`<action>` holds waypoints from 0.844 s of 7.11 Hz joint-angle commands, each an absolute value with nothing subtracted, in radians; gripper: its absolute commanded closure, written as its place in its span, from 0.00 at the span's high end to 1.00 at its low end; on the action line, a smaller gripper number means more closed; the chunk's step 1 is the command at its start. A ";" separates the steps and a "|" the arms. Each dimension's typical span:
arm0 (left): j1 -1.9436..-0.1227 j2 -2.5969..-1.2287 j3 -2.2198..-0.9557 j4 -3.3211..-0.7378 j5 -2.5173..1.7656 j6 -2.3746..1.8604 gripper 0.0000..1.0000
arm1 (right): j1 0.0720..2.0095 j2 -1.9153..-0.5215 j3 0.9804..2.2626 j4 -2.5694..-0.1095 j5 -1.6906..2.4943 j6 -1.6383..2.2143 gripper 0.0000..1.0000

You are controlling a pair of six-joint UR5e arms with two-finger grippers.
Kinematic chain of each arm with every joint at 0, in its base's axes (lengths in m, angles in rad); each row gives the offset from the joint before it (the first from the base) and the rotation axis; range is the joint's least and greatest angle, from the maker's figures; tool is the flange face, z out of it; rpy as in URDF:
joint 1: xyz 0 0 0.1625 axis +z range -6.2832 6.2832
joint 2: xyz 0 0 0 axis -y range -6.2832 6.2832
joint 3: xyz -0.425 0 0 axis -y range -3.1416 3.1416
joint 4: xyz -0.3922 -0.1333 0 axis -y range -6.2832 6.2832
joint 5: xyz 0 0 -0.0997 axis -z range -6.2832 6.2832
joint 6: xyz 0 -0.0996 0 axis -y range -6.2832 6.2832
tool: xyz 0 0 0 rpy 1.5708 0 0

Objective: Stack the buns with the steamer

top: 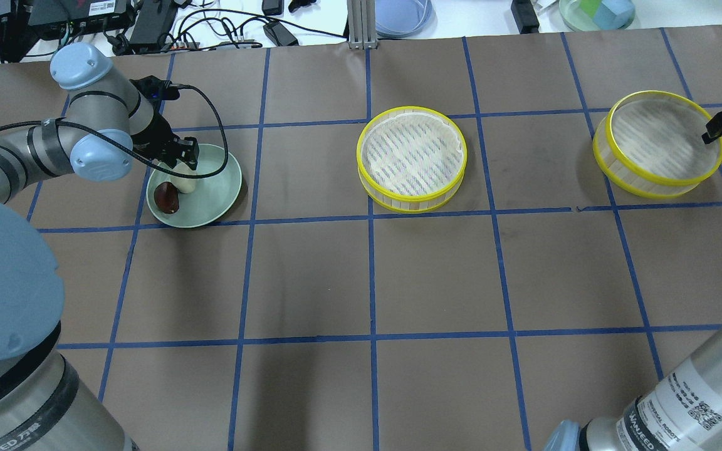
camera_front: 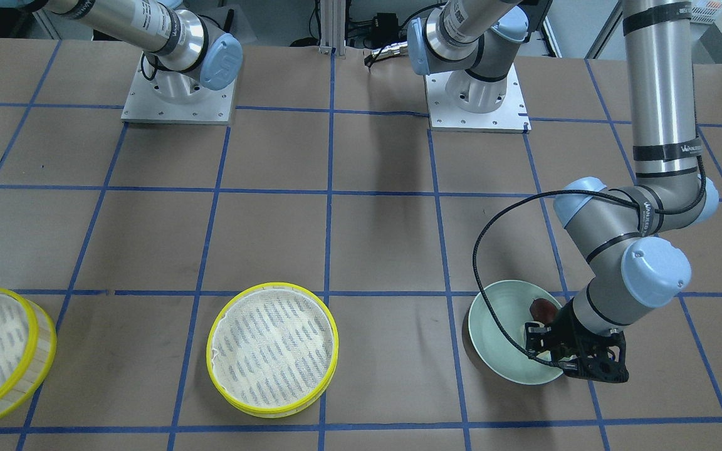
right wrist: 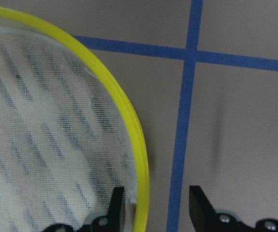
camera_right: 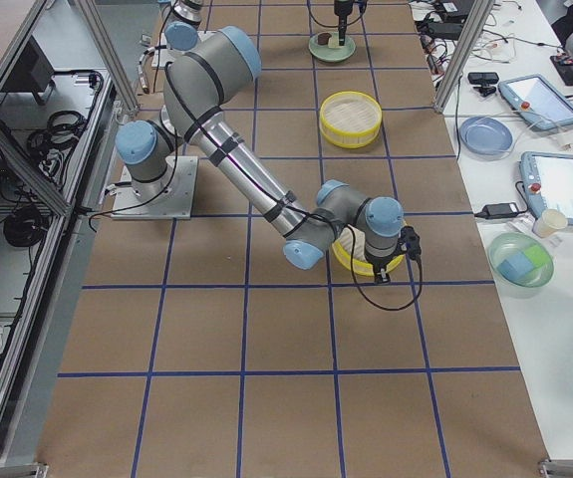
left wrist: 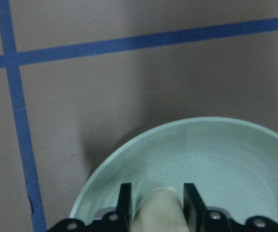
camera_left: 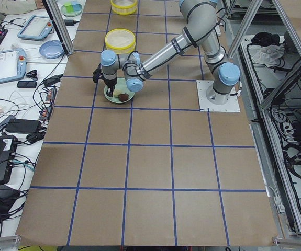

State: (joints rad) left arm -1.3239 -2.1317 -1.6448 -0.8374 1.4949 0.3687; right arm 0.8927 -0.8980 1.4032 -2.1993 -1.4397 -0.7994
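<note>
A brown paper surface [top: 373,275] marked with a grid of blue tape carries three round containers in a row across its far side.

On the robot's left sits a pale green plate [top: 215,188]. It holds both buns. The reddish-brown bun [top: 166,197] lies free near the plate's edge, on the side closer to the robot. The cream-yellow bun [top: 185,185] sits just beside it, toward the plate's middle. The left end effector [left wrist: 157,193] reaches down into the plate and grasps the cream-yellow bun. In the wrist view its two dark fingers [left wrist: 124,198] press against either side of the pale bun. I cannot tell whether the bun rests on the plate or is raised off it.

Near the middle of the surface stands one steamer tier [top: 408,199], a shallow wooden ring with a bright yellow rim. Inside it only a white mesh liner [top: 411,153] shows.

Well apart, toward the robot's right end, stands the second steamer tier [top: 633,181], alike in shape and colour, also showing only its mesh lining. The right end effector [right wrist: 155,205] hangs at this tier's far-right edge, released, its jaws apart. They straddle the yellow rim, one finger [right wrist: 117,200] over the mesh inside and the other outside over the brown paper.
</note>
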 commanded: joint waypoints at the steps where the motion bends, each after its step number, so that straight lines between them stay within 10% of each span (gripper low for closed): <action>1: -1.324 -2.122 -1.623 -0.838 1.490 0.324 0.00 | 0.893 -0.897 1.408 -2.197 -1.427 -0.802 0.31; 3: -1.334 -2.076 -1.600 -0.845 1.485 0.174 0.00 | 0.893 -0.900 1.408 -2.201 -1.428 -0.796 0.07; 6: -1.495 -2.022 -1.539 -0.831 1.413 -0.241 0.00 | 0.893 -0.919 1.405 -2.197 -1.430 -0.772 0.00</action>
